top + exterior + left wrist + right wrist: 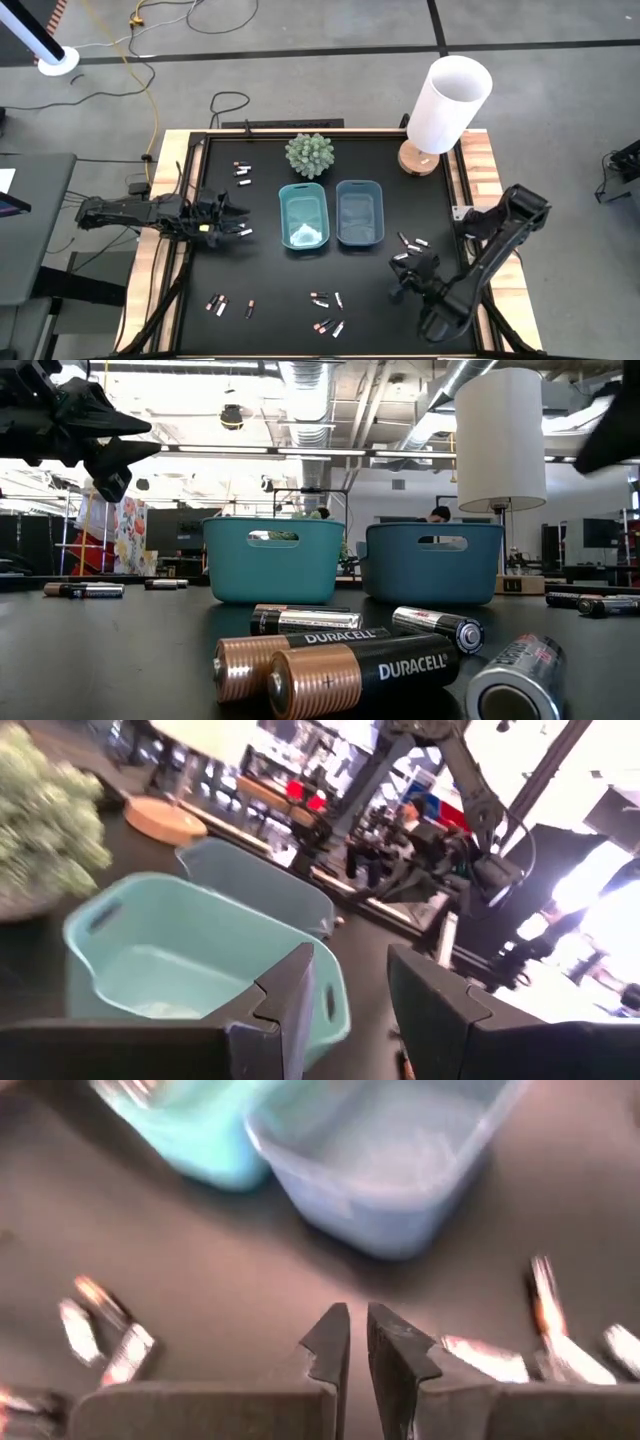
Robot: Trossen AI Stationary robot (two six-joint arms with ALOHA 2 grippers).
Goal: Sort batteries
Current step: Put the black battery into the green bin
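Small batteries lie in loose groups on the black table: far left point(241, 170), near left point(217, 303), near middle point(325, 300) and right point(410, 243). Several copper-ended and silvery ones point(340, 665) lie on their sides close to the low camera. My left gripper point(236, 222) hovers left of the teal tray point(304, 217). It is raised off the table point(112, 440) and open point(350, 1010), with nothing between the fingers. My right gripper point(402, 285) is near the right-hand batteries, shut point(358, 1342) and empty, with batteries point(100, 1330) point(560, 1350) on either side.
A blue tray point(360, 212) stands right of the teal one, and both stand upright at the table's middle. A small green plant point(310, 155) is behind them. A white lamp on a wooden base point(445, 105) is at the far right corner. Bare black table lies between the battery groups.
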